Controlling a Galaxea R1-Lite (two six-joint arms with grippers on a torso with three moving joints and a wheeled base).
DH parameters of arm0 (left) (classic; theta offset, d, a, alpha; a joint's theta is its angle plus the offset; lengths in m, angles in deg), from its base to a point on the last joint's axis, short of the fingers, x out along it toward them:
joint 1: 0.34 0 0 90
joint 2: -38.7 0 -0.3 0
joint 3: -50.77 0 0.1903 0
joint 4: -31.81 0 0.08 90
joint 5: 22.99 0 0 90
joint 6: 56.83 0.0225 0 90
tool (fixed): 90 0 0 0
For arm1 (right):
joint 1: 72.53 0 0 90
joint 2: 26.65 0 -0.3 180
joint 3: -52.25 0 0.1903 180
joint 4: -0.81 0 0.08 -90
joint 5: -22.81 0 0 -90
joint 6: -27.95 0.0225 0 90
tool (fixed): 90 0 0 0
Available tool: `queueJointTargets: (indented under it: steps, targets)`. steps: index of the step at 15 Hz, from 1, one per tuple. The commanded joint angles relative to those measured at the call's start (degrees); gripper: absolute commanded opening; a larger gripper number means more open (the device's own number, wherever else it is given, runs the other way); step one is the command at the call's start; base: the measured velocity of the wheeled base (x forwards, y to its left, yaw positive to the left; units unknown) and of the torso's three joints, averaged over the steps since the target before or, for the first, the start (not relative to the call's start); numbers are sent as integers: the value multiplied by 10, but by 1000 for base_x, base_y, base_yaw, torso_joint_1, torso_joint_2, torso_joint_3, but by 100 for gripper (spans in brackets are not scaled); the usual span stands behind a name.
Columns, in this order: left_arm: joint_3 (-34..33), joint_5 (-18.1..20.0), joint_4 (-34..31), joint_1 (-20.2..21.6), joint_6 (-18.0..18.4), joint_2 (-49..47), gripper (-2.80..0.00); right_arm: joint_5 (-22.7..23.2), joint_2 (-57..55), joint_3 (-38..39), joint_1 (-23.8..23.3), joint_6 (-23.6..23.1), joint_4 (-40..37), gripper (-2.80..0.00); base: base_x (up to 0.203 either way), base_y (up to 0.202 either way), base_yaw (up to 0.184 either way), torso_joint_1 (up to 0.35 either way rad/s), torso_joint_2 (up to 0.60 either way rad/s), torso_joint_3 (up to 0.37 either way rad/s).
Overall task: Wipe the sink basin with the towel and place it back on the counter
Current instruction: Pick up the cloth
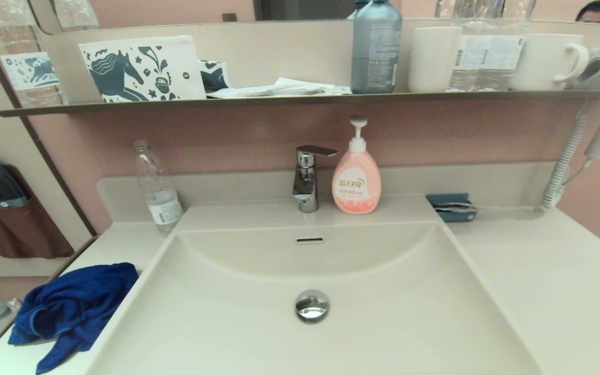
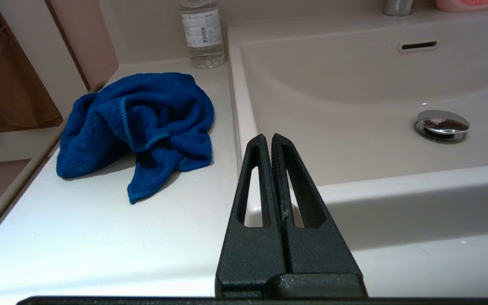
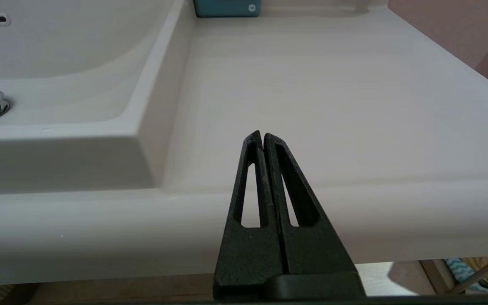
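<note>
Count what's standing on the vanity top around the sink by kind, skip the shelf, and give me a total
Clear water bottle: 1
Pink soap bottle: 1
Blue towel: 1
Small teal box: 1
Total: 4

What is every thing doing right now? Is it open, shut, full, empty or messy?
towel: bunched up, lying on the counter, untouched
sink basin: empty, drain plug in place
faucet: no water running
water bottle: upright, nearly empty
soap bottle: upright
left gripper: shut, empty, near the front edge
right gripper: shut, empty, near the front edge
</note>
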Motion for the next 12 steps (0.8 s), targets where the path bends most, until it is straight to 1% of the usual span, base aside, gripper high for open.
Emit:
queueJointTargets:
  steps: [1,3,7,9,12]
  targets:
    - [29,-1,-2,0,2,-42,-280,0,-1,0,0,0,-1,-280,0,0,0,0,0,0]
    - [67,-5,-2,0,-3,-120,-280,0,-1,0,0,0,0,-280,0,0,0,0,0,0]
    - [143,-12,1,6,-8,-329,-280,0,-1,0,0,-1,0,-280,0,0,0,0,0,0]
    - [189,-23,1,25,-8,-433,-280,0,-1,0,0,0,0,-280,0,0,0,0,0,0]
    - [276,-31,-14,84,0,-579,-280,0,-1,0,0,0,-1,-280,0,0,0,0,0,0]
